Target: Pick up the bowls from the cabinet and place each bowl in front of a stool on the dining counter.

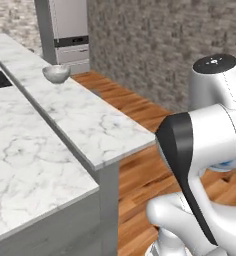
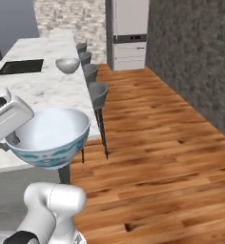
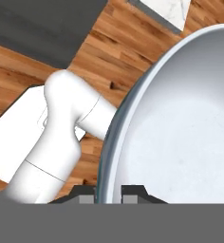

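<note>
White porcelain, banded in blue-teal with touches of red near its foot, was what the arm carried: the painted bowl (image 2: 50,136) hung upright in the air at the near end of the dining counter (image 2: 47,93), its pale inside bare. The gripper (image 3: 108,192) had its two dark tips drawn close together on the bowl's rim, one finger (image 3: 133,192) inside the wall and the other outside, so the bowl was pinched by its edge at the side nearest the arm. From the left base view a thin sliver of that same bowl (image 1: 229,166) peeked out behind the arm's white elbow, above the wooden floor (image 2: 157,157).

Further along the marble top sat the other bowl, the grey-white stone bowl (image 2: 67,65), upright and close to the counter's stool-side edge; in the left base view it (image 1: 56,73) rested on the long veined slab (image 1: 90,125). Four grey stools (image 2: 98,94) stood in a row tight against the counter's right side, on thin black legs, and the stone bowl lay roughly level with the second or third of them.

A black cooktop (image 2: 20,66) was set into the lower worktop to the left. Beyond the counter's far end rose a tall pale fridge (image 2: 128,33), and a rough grey stone wall (image 2: 195,62) ran along the right of the floor.
</note>
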